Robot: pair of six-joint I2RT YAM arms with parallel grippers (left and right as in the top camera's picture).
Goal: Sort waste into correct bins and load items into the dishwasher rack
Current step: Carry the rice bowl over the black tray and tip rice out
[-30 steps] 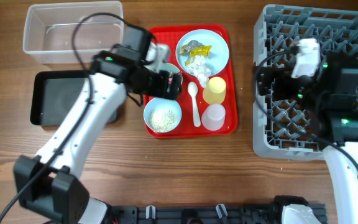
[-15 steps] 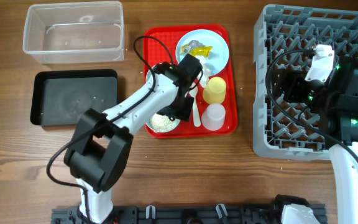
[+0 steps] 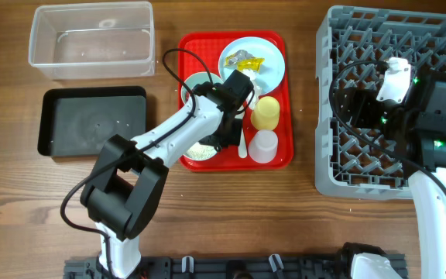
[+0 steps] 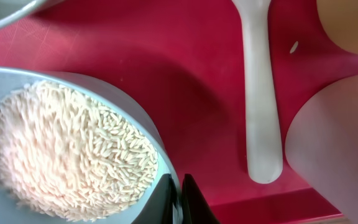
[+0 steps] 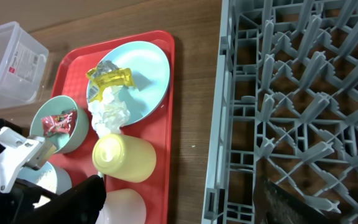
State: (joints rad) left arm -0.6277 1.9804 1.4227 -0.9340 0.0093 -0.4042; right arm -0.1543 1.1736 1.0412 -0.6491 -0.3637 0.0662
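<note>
**The left hand [image 4: 180, 196] grips the light blue bowl [image 4: 135, 118] on the red serving tray [image 3: 286, 116]; the right hand [image 5: 179, 190] hangs released over the dishwasher rack [image 3: 440, 39]**

The left arm's forearm slants over the tray's left edge to a wrist above the tray's middle. From there the hand doubles back toward the tray's front edge. Its fingertips are drawn almost together, clenched on the bowl's rim. The bowl sits in the tray's front-left corner with the rice [image 4: 67, 149] heaped inside it.

Just beside the bowl, toward the tray's middle, lies the white spoon [image 4: 260, 99]. The white cup [image 4: 334, 143] stands in the tray's front-right corner, apart from the hand, with the yellow cup [image 3: 267, 112] just behind it. At the tray's back the plate [image 3: 276, 62] carries a yellow wrapper [image 5: 110, 78] and the tissue [image 5: 110, 109]. The green bowl [image 5: 51, 140] on the tray's left side holds a red wrapper [image 5: 61, 121].

The right arm is held above the rack, which stands on the worktop to the right of the tray. Its hand points toward the tray with the fingers spread wide, grasping nothing
</note>
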